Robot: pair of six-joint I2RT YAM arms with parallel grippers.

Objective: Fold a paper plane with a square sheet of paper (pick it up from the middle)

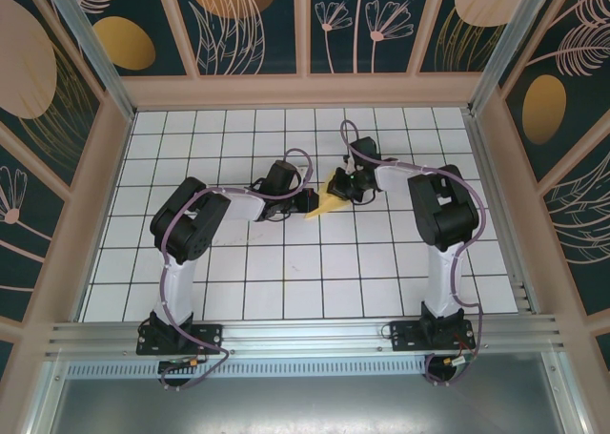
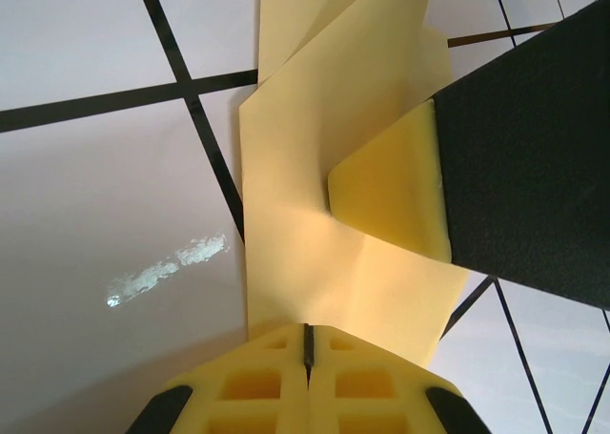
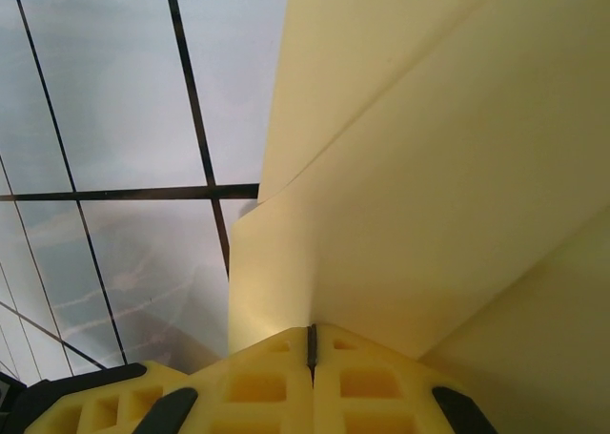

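While the left gripper (image 2: pixel 307 334) and the right gripper (image 3: pixel 311 334) are both clamped shut on the part-folded sheet of paper (image 2: pixel 286 253) near the middle of the worktop (image 1: pixel 286 267), you risk tearing it if the arms pull apart. Twist either wrist and the creases could skew, spoiling the plane's symmetry. With so thin a pinch, it may also slip free.

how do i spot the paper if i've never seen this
On the white gridded table, look where the arms meet. The left gripper and right gripper pinch the folded paper there. It is thin, creased and pale yellow against dark arms and white tiles.
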